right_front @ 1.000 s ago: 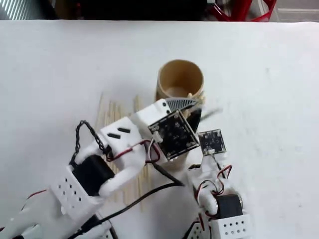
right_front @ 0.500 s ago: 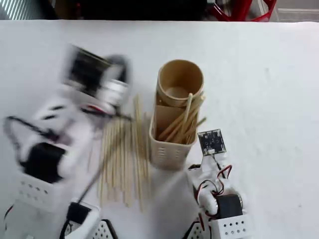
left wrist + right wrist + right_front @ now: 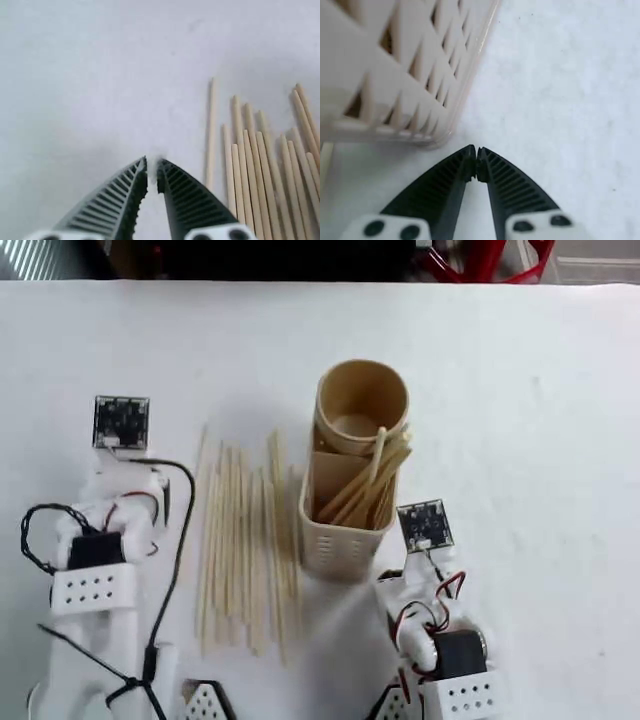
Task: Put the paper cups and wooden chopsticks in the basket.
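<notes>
Seemingly between grabs, the left gripper [image 3: 152, 172] is sitting with its jaws pressed together on nothing, the loose wooden chopsticks [image 3: 260, 165] lying just beside its tips. Next, I judge, it is needing to spread and pinch some. Further right, the basket [image 3: 345, 540] is holding stowed chopsticks [image 3: 365, 490] and apparently a paper cup [image 3: 360, 405]. The right gripper [image 3: 477, 162] is resting closed and empty just beside the basket's wall.
</notes>
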Available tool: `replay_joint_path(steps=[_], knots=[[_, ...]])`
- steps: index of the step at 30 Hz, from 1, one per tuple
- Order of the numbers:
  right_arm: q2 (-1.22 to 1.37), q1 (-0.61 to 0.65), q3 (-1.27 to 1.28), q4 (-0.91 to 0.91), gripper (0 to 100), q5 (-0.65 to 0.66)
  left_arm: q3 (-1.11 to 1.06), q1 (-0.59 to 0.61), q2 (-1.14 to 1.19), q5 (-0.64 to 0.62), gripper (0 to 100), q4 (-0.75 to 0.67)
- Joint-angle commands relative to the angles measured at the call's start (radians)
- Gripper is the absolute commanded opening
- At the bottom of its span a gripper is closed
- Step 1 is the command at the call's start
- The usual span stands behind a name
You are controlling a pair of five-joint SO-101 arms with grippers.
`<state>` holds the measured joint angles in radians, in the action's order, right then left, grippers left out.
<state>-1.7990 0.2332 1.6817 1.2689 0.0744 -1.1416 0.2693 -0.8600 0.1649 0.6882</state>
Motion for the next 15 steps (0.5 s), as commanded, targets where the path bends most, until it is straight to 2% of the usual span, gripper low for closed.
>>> replay_joint_path(steps=[1, 7, 11, 15], knots=[[-0.007, 0.001, 0.009, 0.004, 1.9, 0.002, -0.003, 0.001, -0.015, 0.009, 6, 0.002], [-0.007, -0.004, 0.009, 0.004, 1.9, 0.002, 0.109, -0.044, 0.058, 0.054, 6, 0.1], [-0.007, -0.004, 0.009, 0.004, 1.9, 0.002, 0.347, -0.048, 0.314, 0.043, 6, 0.242], [-0.007, -0.004, 0.009, 0.004, 1.9, 0.002, 0.539, -0.067, 0.584, 0.077, 8, 0.288]])
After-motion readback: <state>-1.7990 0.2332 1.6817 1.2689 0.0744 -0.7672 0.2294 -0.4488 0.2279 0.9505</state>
